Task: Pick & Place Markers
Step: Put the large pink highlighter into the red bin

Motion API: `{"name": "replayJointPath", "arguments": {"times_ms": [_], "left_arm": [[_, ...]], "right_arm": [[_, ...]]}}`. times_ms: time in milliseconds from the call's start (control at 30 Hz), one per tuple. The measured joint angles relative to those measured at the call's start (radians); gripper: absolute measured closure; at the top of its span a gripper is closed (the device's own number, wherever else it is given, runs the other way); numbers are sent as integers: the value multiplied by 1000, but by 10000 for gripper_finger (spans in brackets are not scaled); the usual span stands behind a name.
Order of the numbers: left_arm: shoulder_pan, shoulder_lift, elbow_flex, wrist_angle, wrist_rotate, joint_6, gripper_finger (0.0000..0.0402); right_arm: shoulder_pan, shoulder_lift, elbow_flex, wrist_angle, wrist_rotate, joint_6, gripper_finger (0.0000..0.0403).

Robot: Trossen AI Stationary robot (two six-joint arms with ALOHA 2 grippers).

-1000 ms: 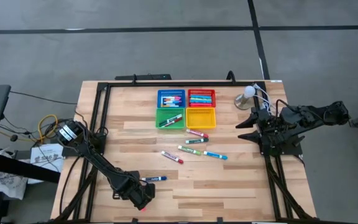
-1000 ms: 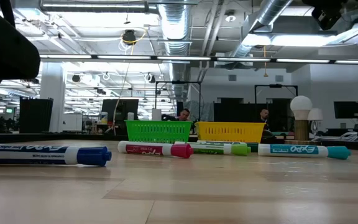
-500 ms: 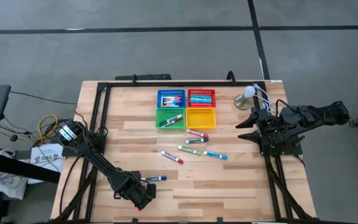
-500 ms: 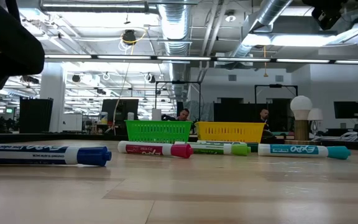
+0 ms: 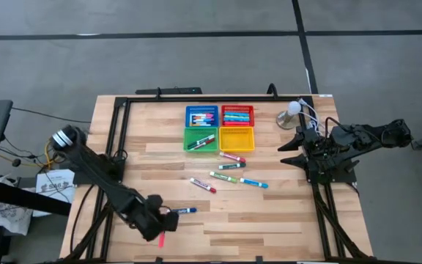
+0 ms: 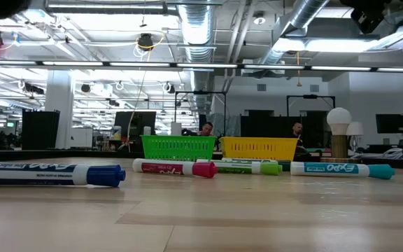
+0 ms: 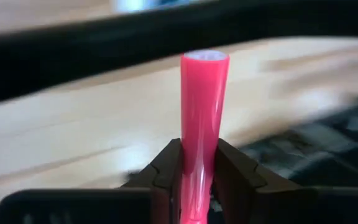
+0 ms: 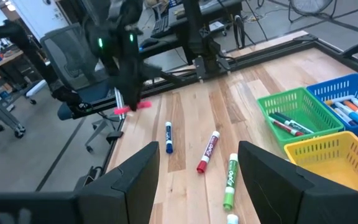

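My left gripper (image 5: 158,229) hangs over the table's near left part, shut on a pink marker (image 7: 202,112), which also shows in the high view (image 5: 161,238) and the right wrist view (image 8: 132,107). A blue-capped marker (image 5: 182,211) lies flat just right of it. Several more markers (image 5: 224,177) lie flat mid-table. Others fill the blue (image 5: 201,116), red (image 5: 237,115) and green (image 5: 201,138) baskets. My right gripper (image 5: 288,152) waits open at the table's right side, touching nothing. My left gripper pinches the pink marker's barrel (image 7: 197,163) between its two fingers (image 7: 166,168). The fingers come from above, lying across it. One length of the marker, up to its round end (image 7: 204,57), sticks out past the fingers. It is lifted clear of the table.
The yellow basket (image 5: 237,138) sits beside the green one at the far middle. A white ball-shaped lamp (image 5: 293,108) with cables stands at the far right. Black frame rails (image 5: 116,147) run along the left, right and far edges. Bare wood lies along the near edge.
My left gripper has risen from the table with the pink marker and moved slightly toward the left edge. In the low view the arm has gone up out of the picture. The marker now hangs clear of the wood. The other markers have not moved.
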Motion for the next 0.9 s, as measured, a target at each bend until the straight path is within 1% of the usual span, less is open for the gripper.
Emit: {"name": "replayJointPath", "arguments": {"times_ms": [200, 300, 367, 467, 567, 767, 900], "left_arm": [[36, -139, 2, 12, -324, 165, 329], [90, -179, 2, 23, -421, 271, 329], [144, -196, 2, 36, -443, 344, 327], [239, -205, 3, 95, -442, 488, 327], [348, -204, 3, 172, -397, 656, 328], [579, -202, 4, 351, -251, 994, 327], [721, -202, 4, 457, -96, 1125, 326]], "right_arm": [[0, 4, 0, 2, -1, 26, 193], [0, 25, 0, 16, 18, 69, 193], [0, 45, 0, 22, 58, 105, 193], [0, 90, 1, 48, 127, 158, 193], [0, 158, 1, 108, 130, 161, 193], [-14, 317, 1, 277, 118, 169, 193], [-73, 406, 1, 354, 78, 202, 192]]}}
